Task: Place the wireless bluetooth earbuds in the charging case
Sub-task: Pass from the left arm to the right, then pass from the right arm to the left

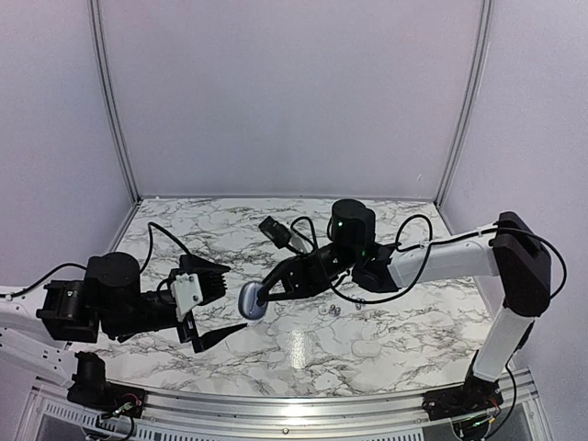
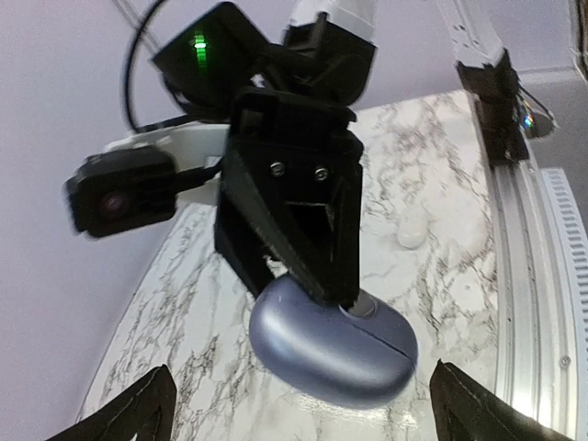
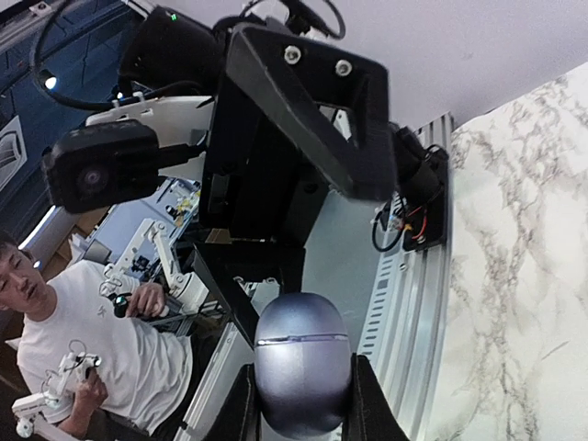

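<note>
My right gripper [image 1: 261, 296] is shut on the charging case [image 1: 253, 301], a blue-grey pebble with its lid closed, and holds it above the table at centre left. In the right wrist view the case [image 3: 303, 358] sits squeezed between both fingers of the right gripper [image 3: 303, 409]. My left gripper [image 1: 220, 305] stands wide open just left of the case. In its own view the left gripper [image 2: 302, 369] has one fingertip on each side of the case [image 2: 331, 354], touching nothing. Two tiny dark earbuds [image 1: 330, 310] lie on the marble to the right of the case.
A pale pebble-shaped object [image 1: 366, 349] lies on the marble table [image 1: 413, 340] near the front, also seen from the left wrist as a white pebble [image 2: 411, 230]. A metal rail [image 1: 276, 404] runs along the near edge. White walls enclose the back and sides.
</note>
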